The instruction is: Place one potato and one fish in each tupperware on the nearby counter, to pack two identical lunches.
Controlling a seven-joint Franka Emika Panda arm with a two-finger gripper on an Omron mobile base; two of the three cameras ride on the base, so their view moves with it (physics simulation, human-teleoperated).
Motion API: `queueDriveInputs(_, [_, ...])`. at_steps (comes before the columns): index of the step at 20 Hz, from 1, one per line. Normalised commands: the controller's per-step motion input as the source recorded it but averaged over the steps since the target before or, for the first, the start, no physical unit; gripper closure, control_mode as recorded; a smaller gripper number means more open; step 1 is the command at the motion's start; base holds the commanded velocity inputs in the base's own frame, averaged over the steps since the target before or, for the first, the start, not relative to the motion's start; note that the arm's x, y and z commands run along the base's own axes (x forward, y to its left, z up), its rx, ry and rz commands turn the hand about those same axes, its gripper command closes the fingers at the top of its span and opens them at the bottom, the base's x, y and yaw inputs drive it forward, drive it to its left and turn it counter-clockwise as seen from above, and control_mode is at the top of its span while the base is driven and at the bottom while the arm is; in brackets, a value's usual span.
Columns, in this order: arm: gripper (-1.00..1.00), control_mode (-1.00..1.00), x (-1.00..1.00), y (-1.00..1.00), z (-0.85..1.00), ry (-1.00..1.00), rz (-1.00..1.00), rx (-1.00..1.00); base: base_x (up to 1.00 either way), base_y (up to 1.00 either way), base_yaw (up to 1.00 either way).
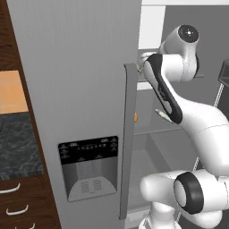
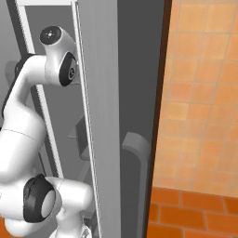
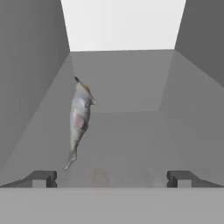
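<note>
Inside the open fridge, the gripper [image 3: 111,178] hovers with jaws spread wide and empty while the fish [image 3: 80,119] lies on the shelf ahead and left, so it should shift left to straddle the body before closing.

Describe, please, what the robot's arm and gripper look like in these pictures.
The arm is glossy white, built of rounded tubular links with dark grey-black joint rings and round end caps. No cables show, but small light markings do on the dark parts. The gripper has two small dark grey, blocky finger tips.
</note>
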Motion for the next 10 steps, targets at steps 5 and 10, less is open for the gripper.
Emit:
queueDriveInputs(5, [-1.00,-1.00,0.25,0.05,-0.10,0.01,0.00,0.09,0.00,0.00,0.00])
queueDriveInputs(10, [-1.00,-1.00,0.39,0.00,-0.52,0.03,0.14,0.04,0.00,0.00,0.00])
